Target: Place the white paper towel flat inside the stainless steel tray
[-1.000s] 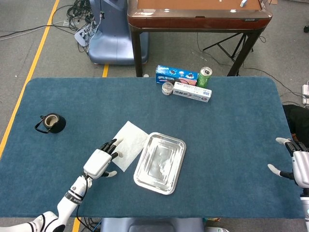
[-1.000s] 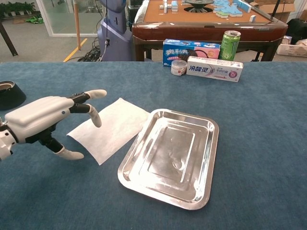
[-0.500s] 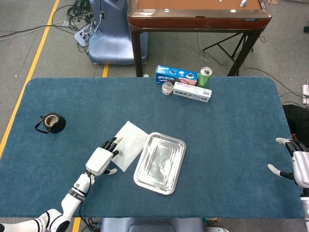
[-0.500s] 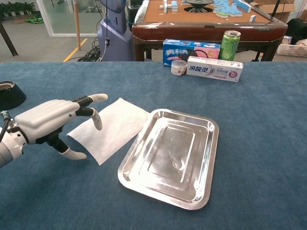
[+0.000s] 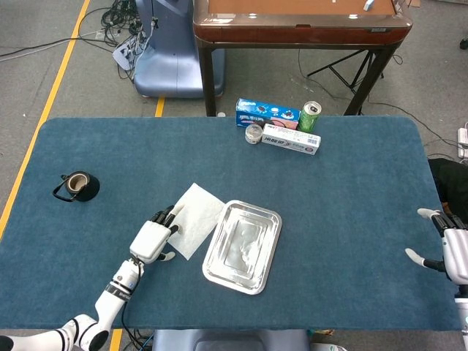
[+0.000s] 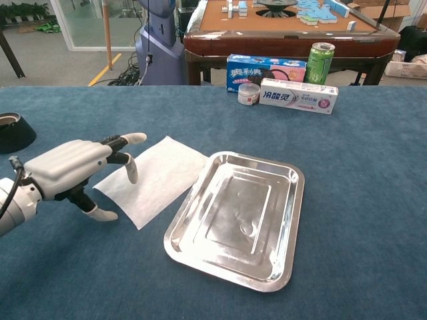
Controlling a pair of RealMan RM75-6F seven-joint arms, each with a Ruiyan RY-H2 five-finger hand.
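While left robot hand hovers spread, towel lies diagonal beside tray, contact unclear.

I see both views evenly and brightly lit, with soft, faint shadows. Glare patches sit on the stainless steel tray and wash out its floor in my head view. Focus holds sharp throughout; the chest view bends slightly at its edges.
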